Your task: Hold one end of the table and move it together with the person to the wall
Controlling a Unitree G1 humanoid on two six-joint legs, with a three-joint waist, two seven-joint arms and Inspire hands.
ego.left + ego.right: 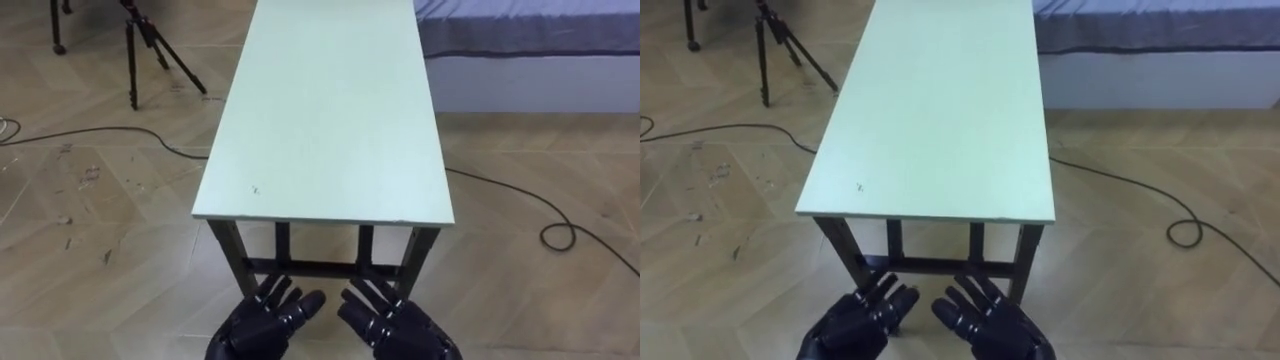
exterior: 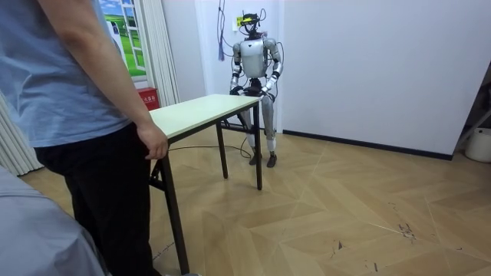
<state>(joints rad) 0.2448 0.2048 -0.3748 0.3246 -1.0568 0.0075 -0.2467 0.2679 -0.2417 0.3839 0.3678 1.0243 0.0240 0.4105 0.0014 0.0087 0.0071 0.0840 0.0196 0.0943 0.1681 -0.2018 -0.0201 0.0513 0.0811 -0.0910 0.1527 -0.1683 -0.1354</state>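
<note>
Room view: table [image 2: 196,115] runs from frame ctr down to lower left. The robot stands at its far short end, close to the white wall [image 2: 368,61]. A person [image 2: 77,115] stands at the near end, lower left, w/ the person's hand [image 2: 153,142] on the table's edge. Wide bare parquet floor [image 2: 368,199] fills the lower right of that frame.

Eye views: the table's short edge crosses mid-frame, long sides run up toward the top. A tripod [image 1: 150,45] stands upper left, near the table's long side but apart from it. A bed [image 1: 530,40] sits upper right, just beside the far corner.

Table: long rectangular top, pale green, one small dark speck near its lower-left corner; dark legs w/ crossbars btwn them at the robot's end.

Left hand [image 1: 262,318] and right hand [image 1: 395,322] at btm ctr, side by side, fingers spread and straight, holding nothing, below the short edge in the frame and apart from the top.
</note>
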